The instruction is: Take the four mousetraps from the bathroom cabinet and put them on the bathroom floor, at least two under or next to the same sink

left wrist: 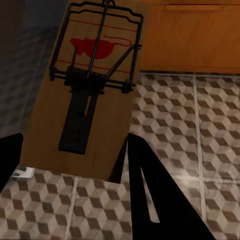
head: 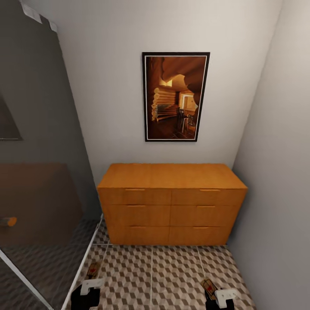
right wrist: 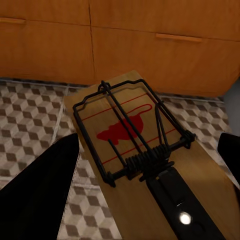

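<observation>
At the near edge of the head view each arm carries a mousetrap. The left gripper (head: 88, 287) is clenched on the left trap (left wrist: 85, 95), its dark fingers (left wrist: 150, 200) pinching the near end of the board; the trap's wire end points toward the far cabinet (head: 172, 202). The right gripper (head: 219, 297) likewise grips the right trap (right wrist: 145, 155), the board lying between its fingers (right wrist: 40, 190). How deep that hold goes is hard to tell, since the near end runs out of the wrist picture.

Each trap is a thin, stiff wooden board carrying a spring, a wire bar and a red mouse print. It looks light, and rigid enough to hold by its long edges, as here. The wire parts are best left alone: a finger pressing on them could trip the spring or slip off. Being flat, it should lie steady once set down.

Below both grippers is the floor (head: 172, 275), level tile in a brown and white cube pattern with pale grout. To the left a glass screen (head: 43, 193) closes off a darker floor. Farther off the cabinet stands against the far wall with its drawers shut and its top bare, a framed picture (head: 175, 97) above it. The room is narrow, the right wall close.
</observation>
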Tool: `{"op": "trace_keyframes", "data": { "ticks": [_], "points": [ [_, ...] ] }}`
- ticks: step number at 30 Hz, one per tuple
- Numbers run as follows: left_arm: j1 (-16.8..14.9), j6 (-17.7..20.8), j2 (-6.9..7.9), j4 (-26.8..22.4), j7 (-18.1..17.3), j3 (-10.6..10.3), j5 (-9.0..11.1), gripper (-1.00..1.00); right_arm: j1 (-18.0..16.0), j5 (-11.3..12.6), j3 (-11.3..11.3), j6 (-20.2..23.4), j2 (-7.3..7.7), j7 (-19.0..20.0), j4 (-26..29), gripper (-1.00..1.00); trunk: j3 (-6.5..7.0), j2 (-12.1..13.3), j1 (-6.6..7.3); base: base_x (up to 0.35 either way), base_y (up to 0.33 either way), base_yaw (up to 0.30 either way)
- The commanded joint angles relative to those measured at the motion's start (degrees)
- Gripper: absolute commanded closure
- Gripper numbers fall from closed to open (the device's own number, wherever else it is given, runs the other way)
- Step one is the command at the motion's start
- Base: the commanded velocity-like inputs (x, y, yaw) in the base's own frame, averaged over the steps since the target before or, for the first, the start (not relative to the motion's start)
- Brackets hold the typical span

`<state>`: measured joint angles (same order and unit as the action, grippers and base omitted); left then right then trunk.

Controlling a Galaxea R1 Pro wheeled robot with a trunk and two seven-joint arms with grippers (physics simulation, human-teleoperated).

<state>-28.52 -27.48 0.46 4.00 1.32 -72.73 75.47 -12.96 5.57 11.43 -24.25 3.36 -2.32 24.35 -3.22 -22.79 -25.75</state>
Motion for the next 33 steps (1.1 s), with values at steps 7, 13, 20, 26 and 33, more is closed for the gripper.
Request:
{"op": "trace_keyframes", "data": {
  "ticks": [7, 13, 20, 26, 33],
  "points": [
    [0.0, -0.1, -0.07, 0.0, 0.4, -0.4, -0.1, 1.0, 0.0, 0.6, 0.5, -0.2, 0.07, -0.2, 0.0, 1.0, -0.13, -0.1, -0.03, 0.0, 0.0, 0.266],
    [0.0, -0.1, -0.05, 0.0, 0.5, -0.4, -0.1, 1.0, 0.0, 0.6, 0.5, -0.2, 0.07, -0.2, 0.0, 1.0, -0.13, -0.1, -0.03, 0.0, 0.0, 0.266],
    [0.0, -0.1, -0.06, 0.0, 0.5, -0.4, -0.1, 1.0, 0.0, 0.6, 0.5, -0.2, 0.07, -0.2, 0.0, 1.0, -0.13, -0.1, -0.03, 0.0, 0.0, 0.266],
    [0.0, 0.0, -0.05, 0.0, 0.5, -0.4, -0.1, 1.0, 0.0, 0.6, 0.5, -0.2, -0.01, -0.2, 0.0, 1.0, -0.13, -0.1, -0.03, 0.0, 0.0, 0.266],
    [0.0, 0.0, -0.07, 0.0, 0.5, -0.4, -0.1, 1.0, 0.0, 0.6, 0.5, -0.2, -0.02, -0.2, 0.0, 1.0, -0.13, -0.1, -0.03, 0.0, 0.0, 0.266]
  ]
}}
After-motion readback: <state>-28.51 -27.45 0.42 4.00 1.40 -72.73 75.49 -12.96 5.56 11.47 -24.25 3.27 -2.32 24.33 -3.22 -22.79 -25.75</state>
